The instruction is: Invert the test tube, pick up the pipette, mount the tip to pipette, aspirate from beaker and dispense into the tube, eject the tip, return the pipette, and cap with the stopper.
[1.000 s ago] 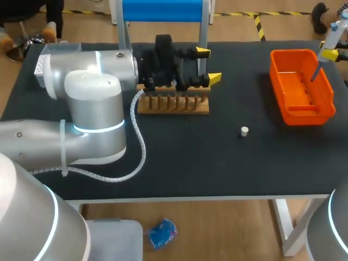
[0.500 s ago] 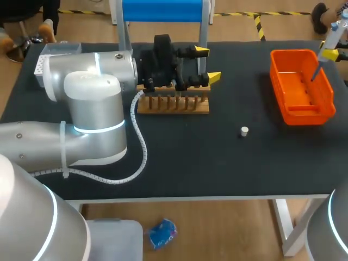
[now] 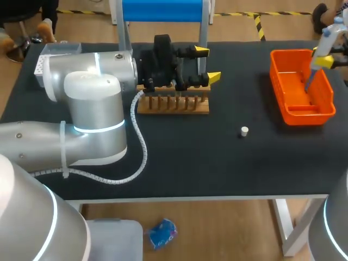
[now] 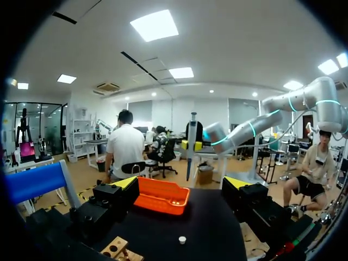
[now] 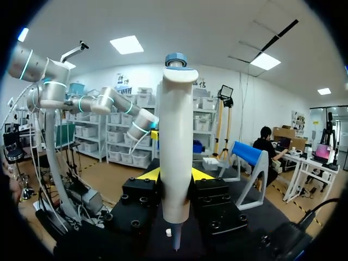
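Observation:
My right gripper (image 3: 324,56) is at the far right, shut on a white pipette (image 3: 321,46) with a blue cap. The pipette's thin tip (image 3: 308,84) points down into the orange tray (image 3: 325,103). In the right wrist view the pipette (image 5: 175,157) stands upright between the yellow tips of the right gripper (image 5: 175,175). My left gripper (image 3: 209,64) is open above the right end of the wooden rack (image 3: 173,104), with nothing between its fingers. A small white stopper (image 3: 244,130) lies on the black table. The left wrist view shows the tray (image 4: 161,196), stopper (image 4: 182,239) and pipette (image 4: 191,141) ahead of the left gripper (image 4: 182,185).
A blue-topped metal stand (image 3: 163,11) rises at the table's back edge behind the rack. My left arm's big body (image 3: 92,103) covers the table's left part. A corner of the rack (image 4: 117,248) shows under the left gripper.
My right gripper has carried the pipette a little left and higher, so its tip now hangs further inside the orange tray. The left arm has stayed where it was.

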